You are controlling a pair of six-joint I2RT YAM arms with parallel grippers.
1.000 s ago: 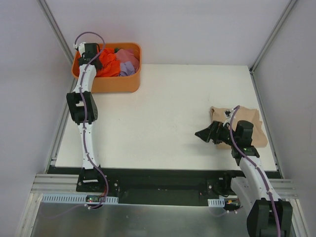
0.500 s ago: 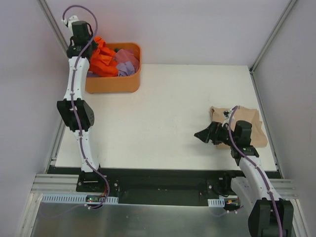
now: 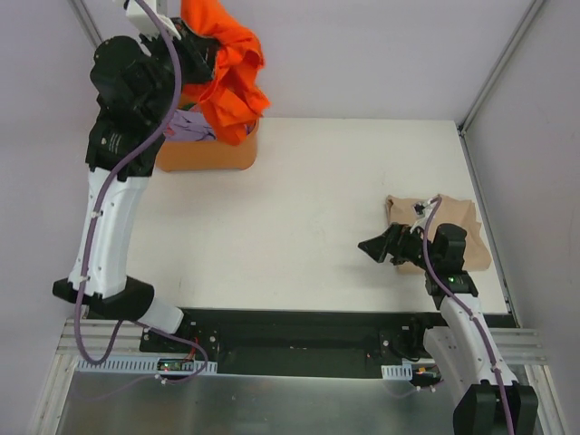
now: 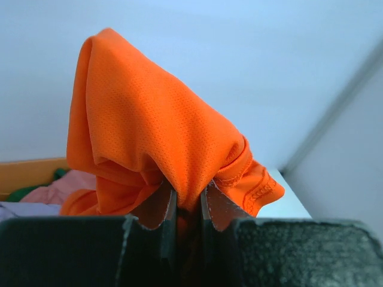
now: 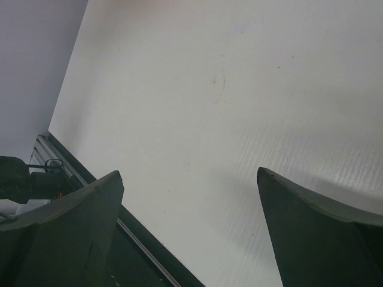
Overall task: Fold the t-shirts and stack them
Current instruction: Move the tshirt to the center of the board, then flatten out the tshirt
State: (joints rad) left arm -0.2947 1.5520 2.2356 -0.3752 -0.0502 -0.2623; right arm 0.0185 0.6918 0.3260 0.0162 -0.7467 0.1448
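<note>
A bright orange t-shirt [image 3: 228, 72] hangs in the air above the orange tub [image 3: 208, 154], pinched at a fold by my left gripper [image 3: 195, 56], which is shut on it. In the left wrist view the orange t-shirt [image 4: 149, 137] bunches up from between the fingers of my left gripper [image 4: 187, 200]. Lilac cloth [image 3: 192, 125] and pink cloth [image 4: 60, 190] lie in the tub. A tan t-shirt [image 3: 453, 222] lies folded at the table's right side. My right gripper [image 3: 373, 247] hovers open just left of it over bare table, seen wide apart in its own view [image 5: 190, 173].
The white table [image 3: 308, 199] ends in a black rail [image 3: 299, 322] at the near edge. Grey walls with metal frame posts [image 3: 494, 63] close in the back and sides. The raised left arm [image 3: 113, 181] hides part of the tub.
My left gripper shut on the orange t-shirt inside the tub and lifted it high above the tub. The left arm reared up. The right arm barely moved.
</note>
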